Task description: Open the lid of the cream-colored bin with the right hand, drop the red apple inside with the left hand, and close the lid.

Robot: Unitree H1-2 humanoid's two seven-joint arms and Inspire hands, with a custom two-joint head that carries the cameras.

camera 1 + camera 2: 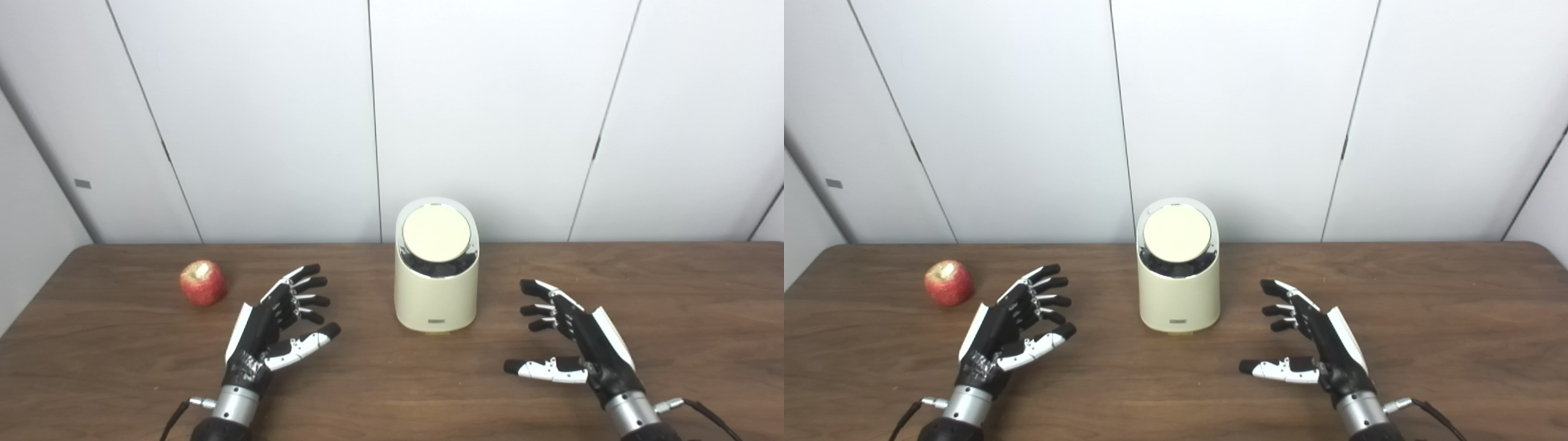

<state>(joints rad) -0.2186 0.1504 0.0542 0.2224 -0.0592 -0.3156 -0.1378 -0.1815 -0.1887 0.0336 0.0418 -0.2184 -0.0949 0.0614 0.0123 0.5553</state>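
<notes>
A cream-colored bin stands upright near the middle of the wooden table, its round lid tilted toward me with a dark gap along its lower edge. A red apple with a pale bitten patch on top rests on the table at the left. My left hand hovers open between the apple and the bin, holding nothing. To the right of the bin my right hand is open too, fingers spread and thumb pointing left. Neither hand touches anything.
White wall panels rise directly behind the table's far edge, close behind the bin. Cables trail from both wrists at the bottom edge.
</notes>
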